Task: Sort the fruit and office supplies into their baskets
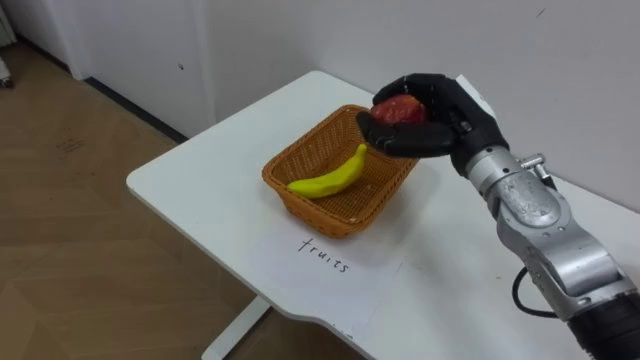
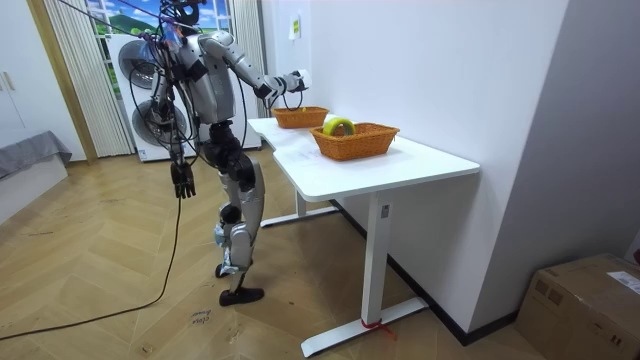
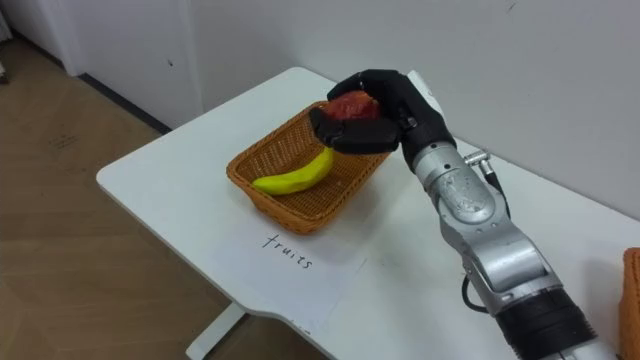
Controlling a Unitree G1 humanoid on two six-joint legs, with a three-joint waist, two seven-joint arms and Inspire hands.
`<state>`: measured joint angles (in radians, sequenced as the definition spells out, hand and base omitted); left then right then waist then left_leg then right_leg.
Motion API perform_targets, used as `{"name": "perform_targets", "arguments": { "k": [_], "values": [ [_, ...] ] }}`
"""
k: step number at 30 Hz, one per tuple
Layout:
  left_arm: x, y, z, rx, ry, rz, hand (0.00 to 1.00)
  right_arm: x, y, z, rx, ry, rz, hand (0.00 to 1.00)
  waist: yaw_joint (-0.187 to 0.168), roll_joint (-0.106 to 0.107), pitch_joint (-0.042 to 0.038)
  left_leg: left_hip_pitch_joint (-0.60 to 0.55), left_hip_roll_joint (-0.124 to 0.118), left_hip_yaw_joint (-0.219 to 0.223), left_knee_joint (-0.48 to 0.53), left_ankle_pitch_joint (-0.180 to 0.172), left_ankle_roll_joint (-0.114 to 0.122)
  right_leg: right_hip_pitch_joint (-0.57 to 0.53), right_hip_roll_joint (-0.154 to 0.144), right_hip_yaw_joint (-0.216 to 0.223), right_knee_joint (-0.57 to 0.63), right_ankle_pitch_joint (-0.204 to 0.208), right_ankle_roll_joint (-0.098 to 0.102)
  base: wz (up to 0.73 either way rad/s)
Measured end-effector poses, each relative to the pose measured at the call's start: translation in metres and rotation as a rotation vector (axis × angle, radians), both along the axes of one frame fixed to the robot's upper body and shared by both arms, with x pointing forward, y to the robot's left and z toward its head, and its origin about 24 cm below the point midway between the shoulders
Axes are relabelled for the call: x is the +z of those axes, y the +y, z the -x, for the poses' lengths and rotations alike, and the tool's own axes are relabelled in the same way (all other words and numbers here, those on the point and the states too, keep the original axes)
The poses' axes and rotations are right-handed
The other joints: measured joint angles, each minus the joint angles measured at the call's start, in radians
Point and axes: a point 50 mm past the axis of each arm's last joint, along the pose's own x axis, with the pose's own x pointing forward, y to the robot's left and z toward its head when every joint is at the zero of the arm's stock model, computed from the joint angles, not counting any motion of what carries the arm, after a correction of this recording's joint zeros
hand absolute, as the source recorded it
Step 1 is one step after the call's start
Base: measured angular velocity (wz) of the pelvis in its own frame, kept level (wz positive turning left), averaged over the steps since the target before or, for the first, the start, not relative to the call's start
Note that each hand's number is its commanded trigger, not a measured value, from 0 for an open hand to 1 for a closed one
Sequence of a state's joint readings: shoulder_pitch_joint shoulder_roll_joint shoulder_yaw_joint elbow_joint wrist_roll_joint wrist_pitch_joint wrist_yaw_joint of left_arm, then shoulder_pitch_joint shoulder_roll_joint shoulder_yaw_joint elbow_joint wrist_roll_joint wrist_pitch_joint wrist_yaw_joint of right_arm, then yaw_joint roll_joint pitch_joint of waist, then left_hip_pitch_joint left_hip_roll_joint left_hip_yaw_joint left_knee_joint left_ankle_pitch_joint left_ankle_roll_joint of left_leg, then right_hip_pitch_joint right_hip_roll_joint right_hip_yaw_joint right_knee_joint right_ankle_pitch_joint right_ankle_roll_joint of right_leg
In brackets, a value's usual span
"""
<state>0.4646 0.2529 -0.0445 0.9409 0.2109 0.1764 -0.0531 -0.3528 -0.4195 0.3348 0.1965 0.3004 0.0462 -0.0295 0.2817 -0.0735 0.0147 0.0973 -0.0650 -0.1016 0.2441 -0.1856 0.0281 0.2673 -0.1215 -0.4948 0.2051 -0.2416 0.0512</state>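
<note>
A red apple (image 1: 400, 110) is held in my right hand (image 1: 435, 128), whose dark fingers curl round it above the far rim of the woven fruit basket (image 1: 300, 195). A yellow banana (image 1: 330, 178) lies inside that basket. In the right eye view the apple (image 3: 350, 105) and the right hand (image 3: 390, 125) hang over the basket's (image 3: 262, 188) back edge. A paper sheet (image 1: 325, 255) with handwriting lies in front of the basket. In the room view my left hand (image 2: 182, 182) hangs at my side with relaxed fingers.
I stand at the far end of a white table (image 2: 400, 165) against the wall. A second woven basket (image 2: 355, 142) with a yellow-green thing (image 2: 338, 127) in it stands nearer the room camera. A cardboard box (image 2: 590, 300) sits on the wooden floor.
</note>
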Motion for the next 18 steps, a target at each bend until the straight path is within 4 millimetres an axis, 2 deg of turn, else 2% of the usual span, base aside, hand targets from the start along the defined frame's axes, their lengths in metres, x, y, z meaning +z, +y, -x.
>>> {"name": "perform_targets", "arguments": {
  "k": [7, 11, 14, 18],
  "values": [
    [-0.001, -0.002, 0.002, -0.016, 0.012, 0.01, 0.0, -0.023, 0.002, 0.008, 0.041, 0.097, 0.023, 1.0, 0.002, 0.009, -0.0034, -0.002, -0.001, -0.008, 0.003, 0.0, 0.0, 0.004, 0.0, -0.002, 0.008, 0.0, 0.0, 0.02],
    [0.001, -0.005, 0.003, -0.026, 0.006, 0.015, 0.0, -0.034, -0.003, 0.011, 0.017, 0.147, 0.035, 1.0, 0.001, 0.019, -0.0116, -0.015, -0.001, -0.013, 0.018, -0.001, 0.001, -0.003, -0.005, -0.002, 0.019, -0.001, 0.002, 0.04],
    [0.003, -0.005, 0.008, -0.025, 0.008, 0.012, 0.0, -0.038, -0.005, 0.012, 0.002, 0.159, 0.035, 1.0, 0.001, 0.024, -0.0123, -0.018, -0.002, -0.013, 0.028, -0.001, 0.002, -0.008, -0.006, -0.001, 0.021, -0.003, 0.002, 0.0],
    [0.005, -0.002, -0.001, -0.037, -0.026, 0.0, 0.0, -0.043, -0.013, 0.01, -0.042, 0.181, 0.053, 1.0, 0.017, 0.013, -0.0156, -0.071, -0.011, -0.017, 0.064, 0.0, 0.002, -0.058, -0.014, -0.003, 0.057, -0.025, 0.0, 0.09]
  ]
}}
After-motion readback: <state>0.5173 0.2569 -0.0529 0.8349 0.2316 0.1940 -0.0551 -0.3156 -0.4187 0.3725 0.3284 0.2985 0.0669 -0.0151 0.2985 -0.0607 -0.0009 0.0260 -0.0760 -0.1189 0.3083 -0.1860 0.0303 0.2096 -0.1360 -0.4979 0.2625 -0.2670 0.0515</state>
